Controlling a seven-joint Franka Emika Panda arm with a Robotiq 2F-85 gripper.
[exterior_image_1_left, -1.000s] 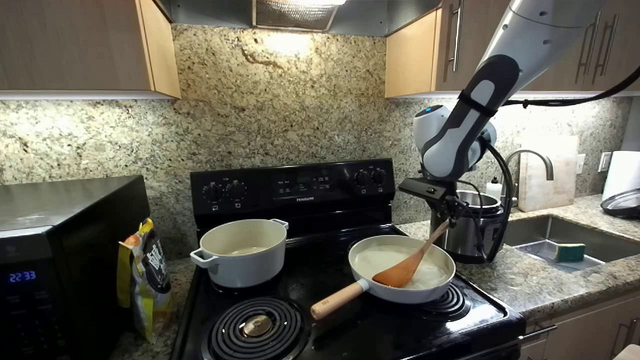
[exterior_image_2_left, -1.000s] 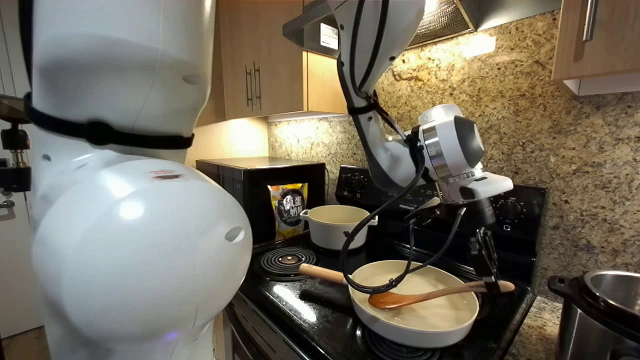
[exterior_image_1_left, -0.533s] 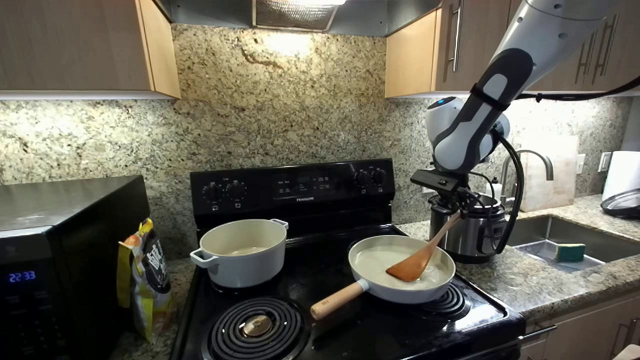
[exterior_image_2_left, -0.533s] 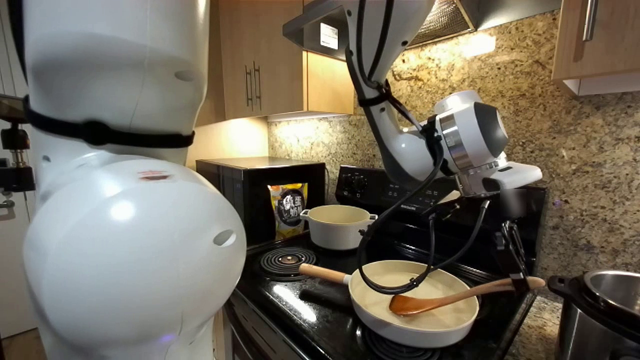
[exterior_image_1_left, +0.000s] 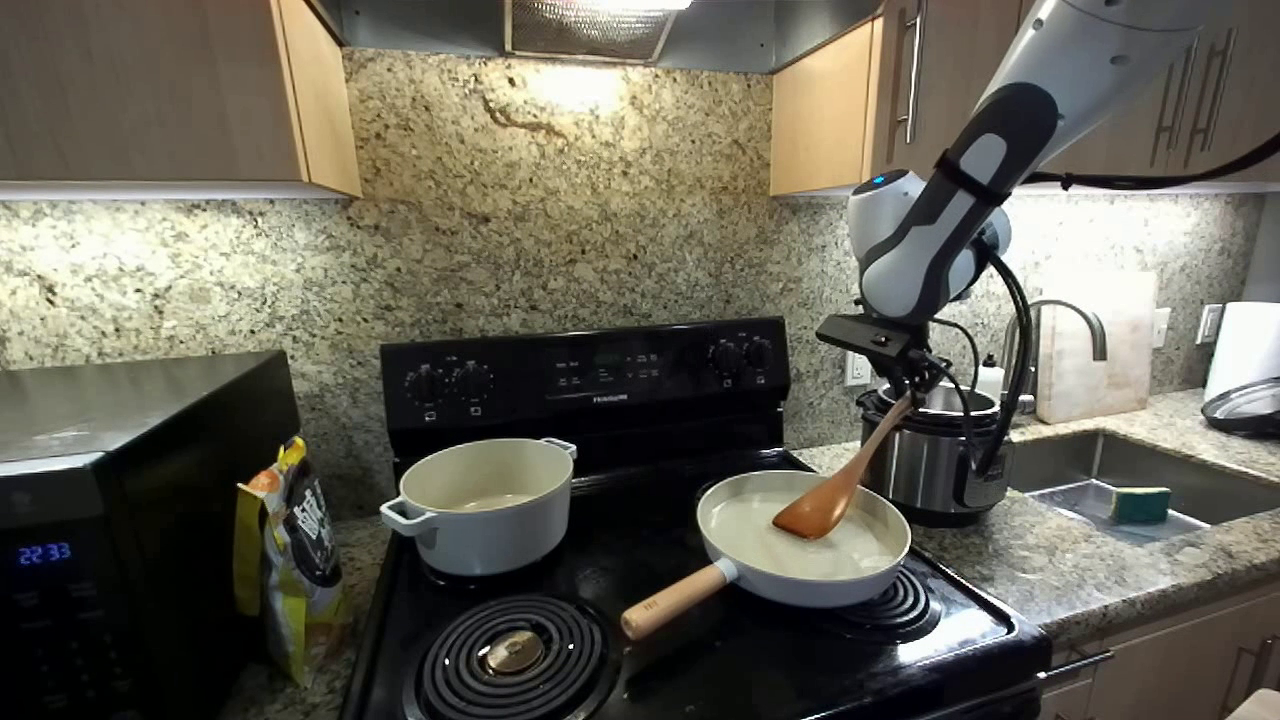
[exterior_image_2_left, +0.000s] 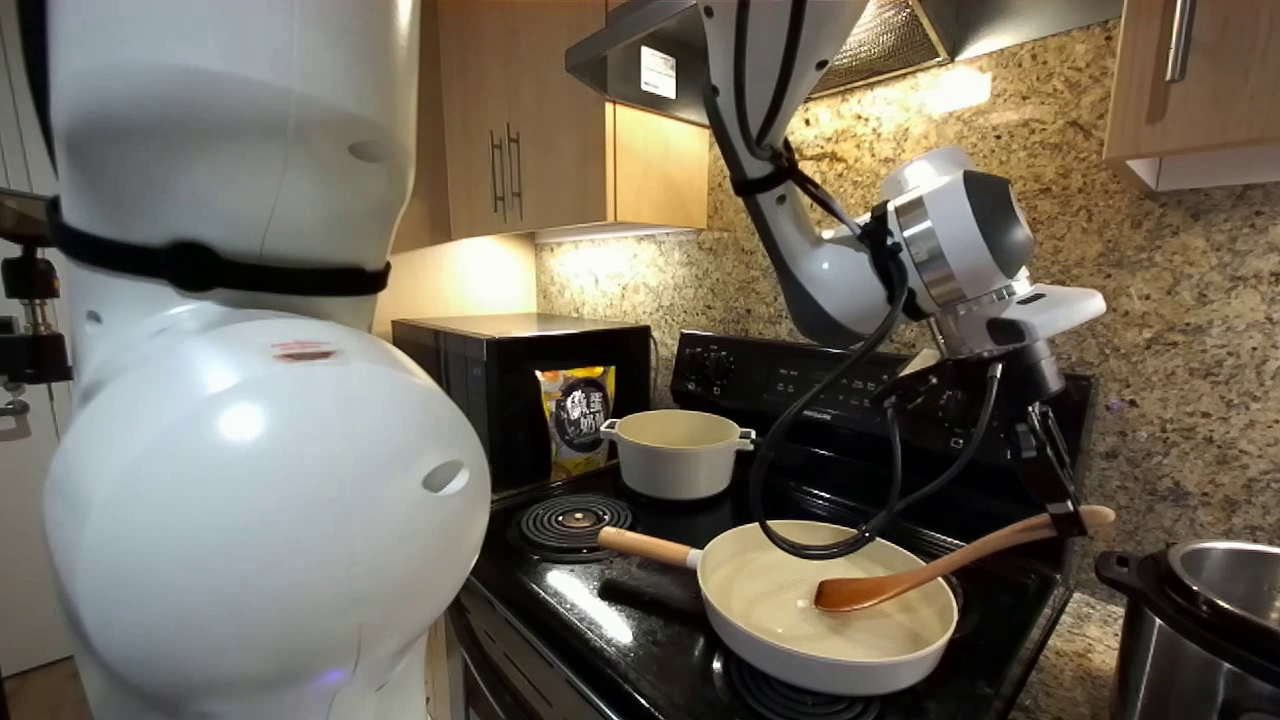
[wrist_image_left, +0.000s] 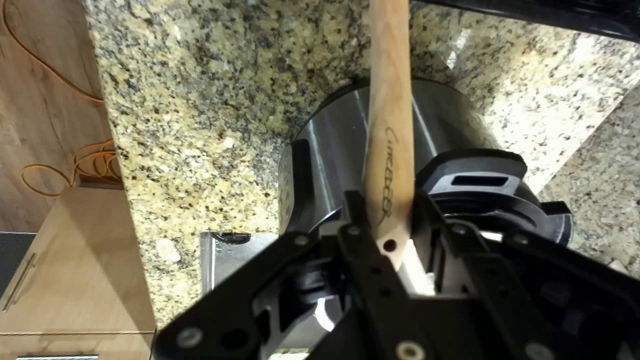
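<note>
At far left stands a black microwave (exterior_image_1_left: 150, 540); just beside it, a yellow-and-black snack bag (exterior_image_1_left: 310, 540) stands upright. On the black coil stove (exterior_image_1_left: 730, 670), a white Dutch oven (exterior_image_1_left: 500, 540) occupies the rear left position. Further right, a white frying pan (exterior_image_1_left: 800, 592) with a wooden handle sits over a coil; a shine on its base may be liquid, unconfirmed.

The wooden spatula (exterior_image_1_left: 848, 478) leans over the pan, blade inside the rim, shaft rising tilted to the right. Whether the blade touches the base cannot be determined. Progress, as judged: the spatula is secured in the grip; its release is outstanding. Condition: reddish-brown blade, paler handle, dark script lettering and a hanging hole near the end; no cracks noted.

The gripper (wrist_image_left: 390, 207) has both fingers clamped on the handle near that end, parted by the handle's thickness alone. Behind stands an uncovered steel multicooker (exterior_image_1_left: 925, 470); at right, a sink (exterior_image_1_left: 1200, 490) contains a green-and-yellow sponge (exterior_image_1_left: 1140, 505).
</note>
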